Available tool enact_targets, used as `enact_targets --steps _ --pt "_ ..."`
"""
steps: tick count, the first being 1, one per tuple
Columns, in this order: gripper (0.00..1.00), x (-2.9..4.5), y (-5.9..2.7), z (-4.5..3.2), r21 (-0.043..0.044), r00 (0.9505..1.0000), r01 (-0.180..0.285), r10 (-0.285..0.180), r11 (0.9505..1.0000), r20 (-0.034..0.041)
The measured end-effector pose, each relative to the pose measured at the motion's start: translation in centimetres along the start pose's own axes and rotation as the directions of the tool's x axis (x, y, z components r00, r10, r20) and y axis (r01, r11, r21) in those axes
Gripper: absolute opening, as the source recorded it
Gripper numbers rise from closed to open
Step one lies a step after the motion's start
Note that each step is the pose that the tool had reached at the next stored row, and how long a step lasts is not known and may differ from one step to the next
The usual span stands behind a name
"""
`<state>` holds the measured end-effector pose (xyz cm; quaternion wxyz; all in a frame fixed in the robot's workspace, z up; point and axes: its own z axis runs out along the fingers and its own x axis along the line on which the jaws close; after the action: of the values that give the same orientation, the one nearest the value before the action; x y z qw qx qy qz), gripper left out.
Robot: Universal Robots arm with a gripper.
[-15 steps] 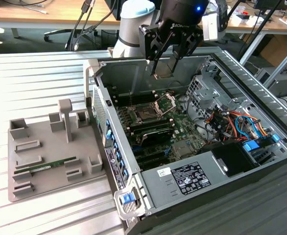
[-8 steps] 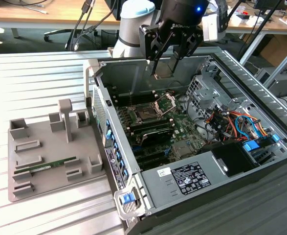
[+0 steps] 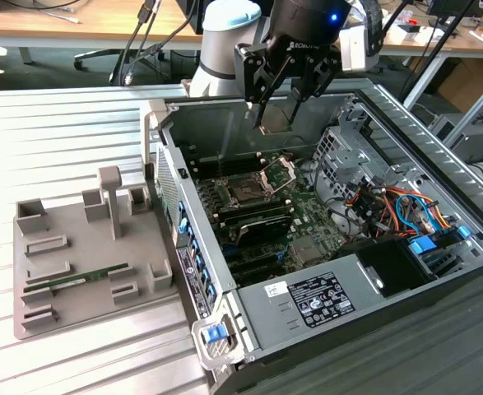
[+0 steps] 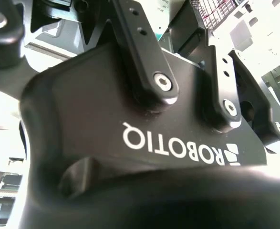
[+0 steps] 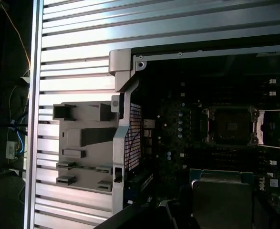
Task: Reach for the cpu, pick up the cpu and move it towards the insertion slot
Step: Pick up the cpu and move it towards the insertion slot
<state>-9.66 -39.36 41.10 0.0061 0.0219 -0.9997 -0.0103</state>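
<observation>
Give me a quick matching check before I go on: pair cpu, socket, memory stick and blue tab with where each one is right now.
Things:
1. cpu
2. socket
3. memory stick
4. blue tab

Places:
A. on the green board inside the case
B. on the grey bracket at the case's outer corner
C. held in the fingers, above the case
D. lying in the grey tray beside the case

Pairs: 1-C, 2-A, 3-D, 4-B
</observation>
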Motion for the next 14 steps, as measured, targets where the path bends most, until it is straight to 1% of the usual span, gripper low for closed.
enact_targets --steps 14 --pt "0.55 -0.19 -0.01 0.26 0.0000 1.0000 0.000 0.000 1.0000 0.0000"
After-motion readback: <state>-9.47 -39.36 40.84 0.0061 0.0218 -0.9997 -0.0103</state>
